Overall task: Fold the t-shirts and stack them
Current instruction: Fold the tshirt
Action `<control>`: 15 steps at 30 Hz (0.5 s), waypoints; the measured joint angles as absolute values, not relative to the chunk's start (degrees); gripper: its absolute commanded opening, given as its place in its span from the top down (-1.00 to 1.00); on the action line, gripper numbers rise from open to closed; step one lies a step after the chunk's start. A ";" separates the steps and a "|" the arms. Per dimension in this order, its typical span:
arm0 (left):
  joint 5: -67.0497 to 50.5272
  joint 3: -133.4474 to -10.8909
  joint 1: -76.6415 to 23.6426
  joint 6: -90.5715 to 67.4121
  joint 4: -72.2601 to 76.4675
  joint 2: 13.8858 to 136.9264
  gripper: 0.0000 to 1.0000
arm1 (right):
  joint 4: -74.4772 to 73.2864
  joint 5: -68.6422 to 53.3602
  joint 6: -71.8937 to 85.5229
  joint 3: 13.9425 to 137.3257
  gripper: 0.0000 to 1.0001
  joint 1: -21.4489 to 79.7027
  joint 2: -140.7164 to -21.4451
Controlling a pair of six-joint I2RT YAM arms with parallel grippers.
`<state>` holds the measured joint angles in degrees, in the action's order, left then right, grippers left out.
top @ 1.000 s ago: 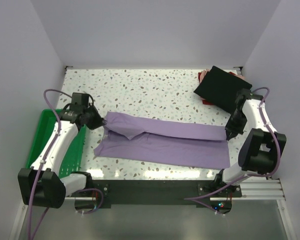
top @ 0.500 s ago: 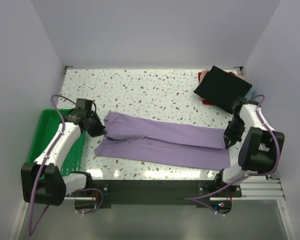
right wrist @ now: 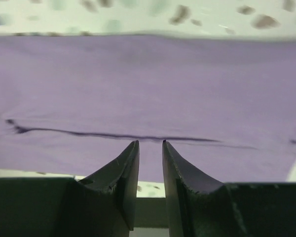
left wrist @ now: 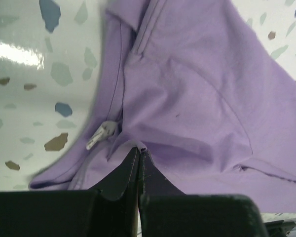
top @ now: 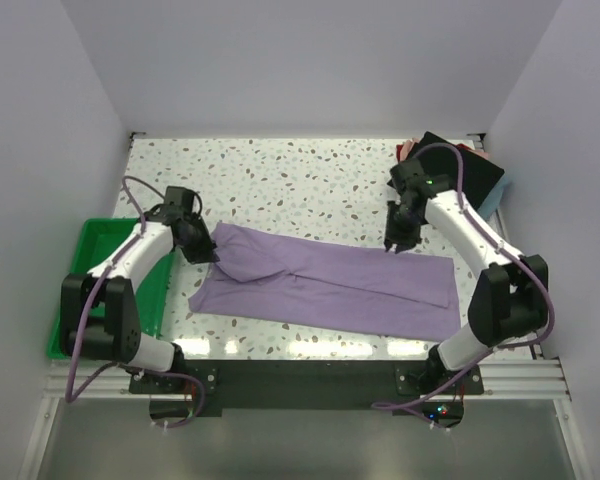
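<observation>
- Lavender t-shirt (top: 325,285) lies as a long band across the near half of the surface, its left end near the green tray (top: 80,262), its right end short of the right edge.
- Left gripper (top: 208,252) is clenched on a pinch of cloth at the shirt's left end, beside the collar seam and label.
- Right gripper (top: 395,243) hangs over the band's far edge towards its right end, jaws a little apart with nothing between them.
- Step in hand, as I judge it: the lengthwise fold of the shirt, with only one end laid down.
- Next move calls for the left gripper to descend and let go of the cloth, so that the left end is laid down too.
- Far right corner holds the stack: a black shirt (top: 480,178) on top, a red one (top: 408,150) and a pale blue one (top: 495,197) showing at its edges.
- Speckled white table (top: 300,180) is glossy and brightly lit; plain pale walls (top: 310,60) close three sides.
</observation>
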<state>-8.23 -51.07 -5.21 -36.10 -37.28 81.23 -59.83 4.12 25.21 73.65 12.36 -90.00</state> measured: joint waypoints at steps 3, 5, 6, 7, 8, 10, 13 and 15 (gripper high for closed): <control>-7.42 -54.74 -5.19 -35.29 -35.64 85.34 1.00 | -54.92 0.12 27.90 76.05 0.47 20.62 -91.79; -7.11 -57.01 -5.10 -34.83 -34.81 87.42 1.00 | -52.01 -1.78 29.23 78.85 0.50 26.13 -95.11; -6.98 -58.35 -4.97 -34.70 -34.06 88.60 1.00 | -50.57 -2.63 29.69 80.29 0.51 28.88 -97.14; -6.92 -59.20 -4.89 -34.63 -33.52 89.43 1.00 | -49.25 -3.31 30.06 81.80 0.53 31.38 -99.26; -6.90 -60.23 -4.73 -34.46 -33.04 90.50 1.00 | -48.14 -3.99 30.41 82.85 0.53 33.23 -100.90; -7.01 -61.89 -4.47 -34.06 -32.10 92.79 1.00 | -46.02 -5.32 31.05 85.25 0.54 37.80 -104.77; -7.55 -62.78 -4.16 -33.41 -30.61 95.79 1.00 | -43.11 -6.35 31.68 88.29 0.54 43.24 -109.38; -7.99 -62.78 -4.08 -33.32 -30.48 97.01 1.00 | -40.88 -6.79 31.97 89.69 0.53 46.30 -111.48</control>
<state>-7.99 -62.78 -4.08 -33.32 -30.48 97.01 -40.88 -6.79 31.97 89.69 46.30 -111.48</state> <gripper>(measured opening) 0.021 0.232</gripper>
